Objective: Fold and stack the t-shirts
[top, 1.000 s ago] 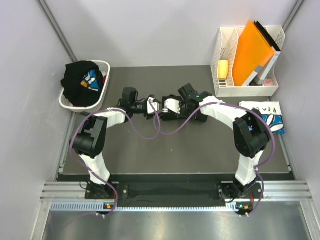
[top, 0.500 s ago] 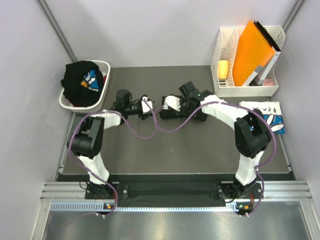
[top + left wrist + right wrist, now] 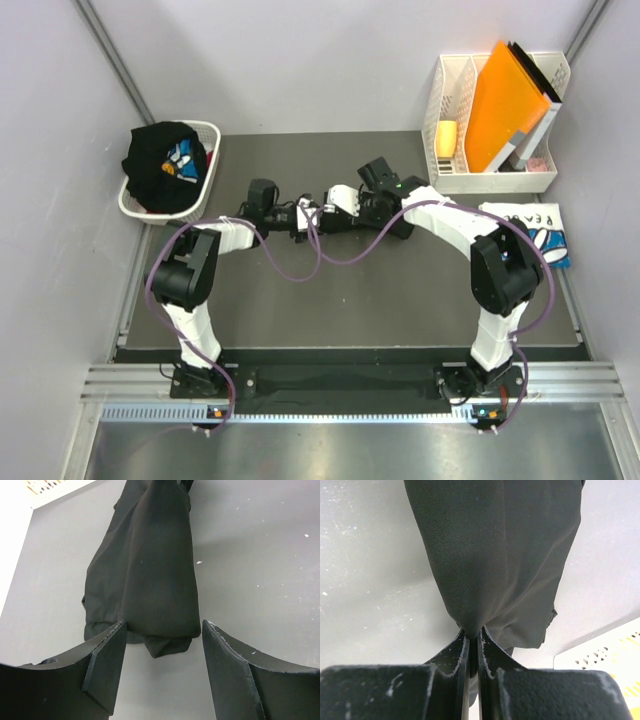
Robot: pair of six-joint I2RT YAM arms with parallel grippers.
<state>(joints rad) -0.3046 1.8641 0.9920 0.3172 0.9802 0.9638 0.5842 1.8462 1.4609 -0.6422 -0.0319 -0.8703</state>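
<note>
Right wrist view: the right tool (image 3: 471, 636) is closed tight, and its two fingers pinch a fold of a plain black t-shirt (image 3: 500, 545). The cloth runs away from the tips toward 12 o'clock as a narrow, bunched length over the grey bench (image 3: 365, 555).

Left wrist view: the left tool (image 3: 164, 626) stands wide open and grips nothing. The rounded end of the same bunched shirt lies between its two fingers, close to both. I cannot tell whether the cloth touches either one. From there the shirt stretches off toward 12 o'clock.

Top external view: both tools meet near the middle of the bench, slightly toward 12 o'clock, tip to tip. The shirt between them is mostly hidden there. A second black t-shirt (image 3: 160, 165), with a blue and white print, is heaped in a white basket (image 3: 212, 150) at 10 o'clock. A folded white t-shirt (image 3: 530, 230) with blue print lies at 3 o'clock by the bench edge. At 1 o'clock a white rack (image 3: 495, 180) holds an orange folder (image 3: 505, 95).
</note>
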